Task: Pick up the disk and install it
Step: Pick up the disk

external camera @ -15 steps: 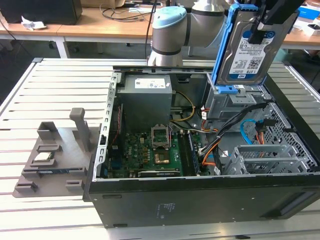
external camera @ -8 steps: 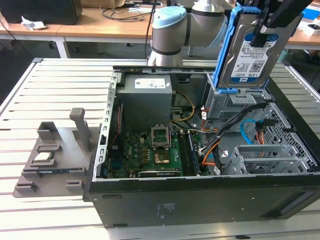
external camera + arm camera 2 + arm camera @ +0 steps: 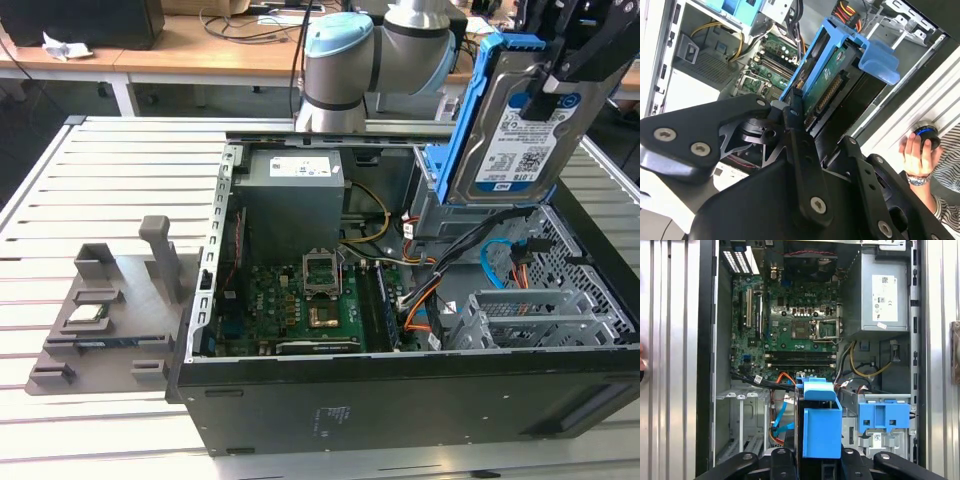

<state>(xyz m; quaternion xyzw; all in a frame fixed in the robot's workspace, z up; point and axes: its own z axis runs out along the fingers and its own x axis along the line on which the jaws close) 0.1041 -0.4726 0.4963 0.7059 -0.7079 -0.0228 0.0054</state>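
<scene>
Over the open computer case (image 3: pixel 400 400), the drive bay (image 3: pixel 470 212) lies just below the gripper (image 3: pixel 556 92), which is clamped on the disk (image 3: pixel 520 140), held upright with its long axis pointing down toward that bay

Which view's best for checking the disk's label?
Exterior view: the disk is held on edge above the open case, with its label facing the camera. The second wrist view shows its circuit-board side and blue rail; the first wrist view sees it end-on, mostly rail.
</scene>
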